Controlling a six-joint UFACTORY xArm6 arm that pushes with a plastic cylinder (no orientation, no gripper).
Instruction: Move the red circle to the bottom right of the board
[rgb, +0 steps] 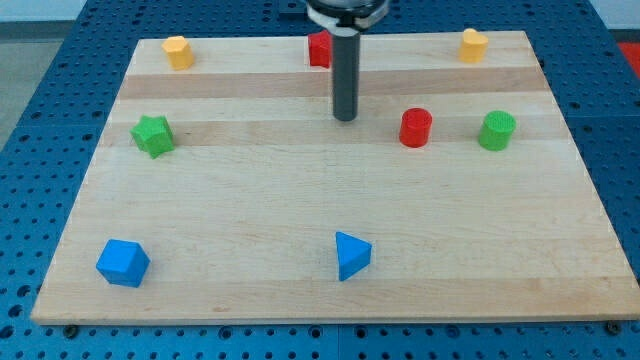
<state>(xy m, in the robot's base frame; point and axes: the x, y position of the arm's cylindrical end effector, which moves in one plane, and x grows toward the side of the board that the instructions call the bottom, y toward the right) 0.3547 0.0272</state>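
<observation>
The red circle is a short red cylinder standing right of the board's centre, in the upper half. My tip rests on the board to the view's left of the red circle, with a clear gap between them, at about the same height in the view. A green cylinder stands just right of the red circle. Another red block sits at the top edge, partly hidden behind my rod.
A yellow block sits at top left and another yellow block at top right. A green star is at the left. A blue cube is at bottom left, and a blue triangle at bottom centre. The wooden board lies on a blue perforated table.
</observation>
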